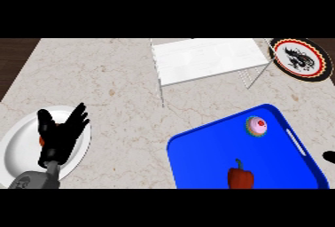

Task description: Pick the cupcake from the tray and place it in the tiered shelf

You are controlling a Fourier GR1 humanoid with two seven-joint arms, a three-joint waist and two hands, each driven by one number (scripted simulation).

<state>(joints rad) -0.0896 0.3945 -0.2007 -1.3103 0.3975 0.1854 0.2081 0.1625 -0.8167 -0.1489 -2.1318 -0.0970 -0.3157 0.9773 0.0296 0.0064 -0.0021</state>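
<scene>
A pink-frosted cupcake (256,126) with a red dot on top sits near the far corner of the blue tray (209,153) at the lower right. The white tiered shelf (206,60) stands at the back centre of the counter. My left hand (60,133) rests open at the lower left, fingers up, over a white plate (20,146). Only a small black tip of my right hand (329,155) shows at the right edge, just outside the tray's rim; its fingers are out of sight.
A red bell pepper (241,176) lies on the tray's near part. A round plate with a black, red and white pattern (300,59) sits at the back right, beside the shelf. Dark floor shows past the counter's left edge.
</scene>
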